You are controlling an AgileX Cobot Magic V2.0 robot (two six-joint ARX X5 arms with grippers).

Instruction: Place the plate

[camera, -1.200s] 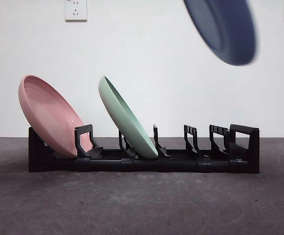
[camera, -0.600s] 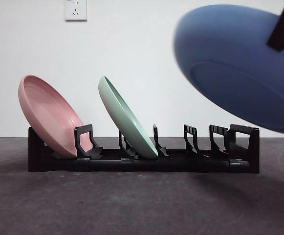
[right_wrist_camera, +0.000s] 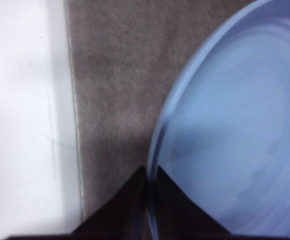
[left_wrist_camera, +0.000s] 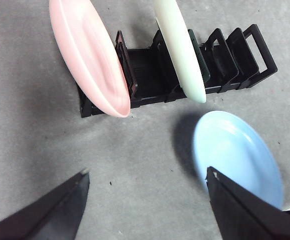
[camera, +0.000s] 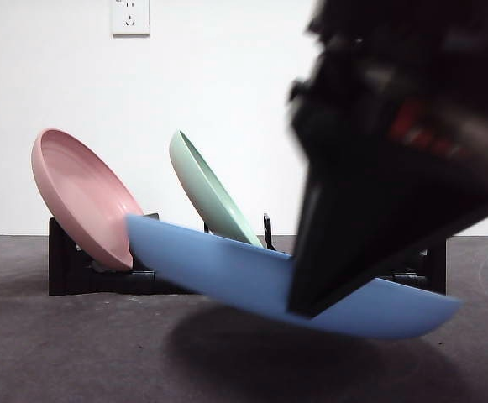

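R gripper (right_wrist_camera: 147, 200) has its jaws pinched tight on the rim of the blue plate (camera: 227, 269), which hangs low & near-flat just above the table (camera: 59, 353), in front of the rack (left_wrist_camera: 149, 70), not in it. L gripper (left_wrist_camera: 145, 190) waits w/ jaws spread wide, holding nothing. Pink plate (camera: 84, 197) & green plate (camera: 210, 197) already sit in slots; blue one is about to be set down on the table.

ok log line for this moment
right end effector: shut on blue plate rim, low before rack | left end effector: open, idle | pink plate, green plate: racked
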